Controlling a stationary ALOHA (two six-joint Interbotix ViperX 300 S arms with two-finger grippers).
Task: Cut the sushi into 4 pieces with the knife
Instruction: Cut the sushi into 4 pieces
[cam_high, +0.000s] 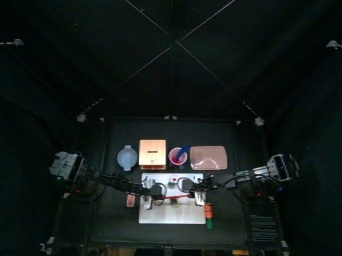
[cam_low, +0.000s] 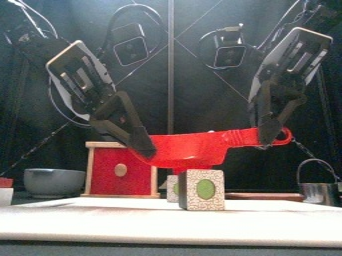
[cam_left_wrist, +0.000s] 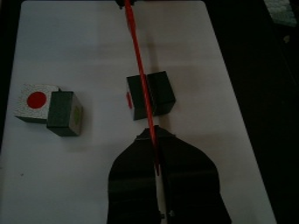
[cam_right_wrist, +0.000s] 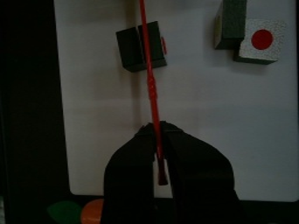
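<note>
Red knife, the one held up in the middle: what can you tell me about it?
The red knife looks like glossy plastic, broad and flat. It lies roughly level, edge down, above the white board. It is held at both ends: the left tool and the right tool are each shut on it. Its edge sits right over two dark green sushi blocks set side by side; whether it touches them cannot be told.

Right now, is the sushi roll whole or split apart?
Split apart: on the white board two sushi blocks lie together beneath the red knife, a bare gap separating them from the other blocks.
</note>
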